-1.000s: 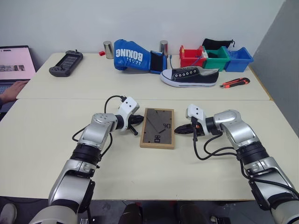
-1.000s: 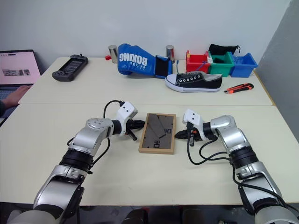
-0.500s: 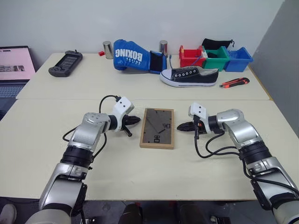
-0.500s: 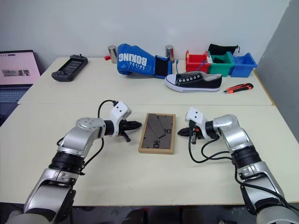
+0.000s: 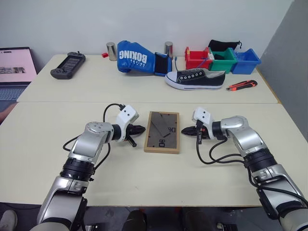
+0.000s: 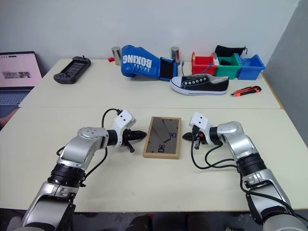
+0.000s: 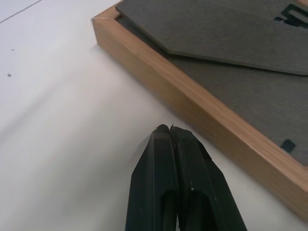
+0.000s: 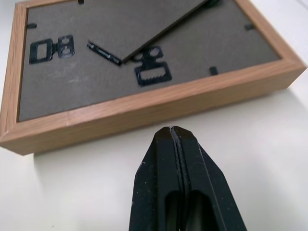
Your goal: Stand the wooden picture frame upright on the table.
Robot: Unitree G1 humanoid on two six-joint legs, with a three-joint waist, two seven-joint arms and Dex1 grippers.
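The wooden picture frame (image 5: 162,131) lies flat and face down on the table (image 5: 144,173), its dark grey backing and prop turned up. My left gripper (image 5: 142,129) is shut and empty, its tip a short way off the frame's left edge (image 7: 192,103). On the other side my right gripper (image 5: 185,131) is also shut with nothing in it, pointing at the frame's right edge (image 8: 159,103) with a small gap between. Both point slightly down toward the frame.
On the far table stand a blue boxing glove (image 5: 136,57), a black sneaker (image 5: 195,78), red, green and blue bins (image 5: 222,59), two metal cups (image 5: 111,50), a utility knife (image 5: 241,85) and a game controller (image 5: 68,65). A laptop (image 5: 15,70) sits at far left.
My left gripper has drawn back a little from the frame's left edge and stays at about the same height. The right gripper stays in place. The person's hand at the laptop has withdrawn.
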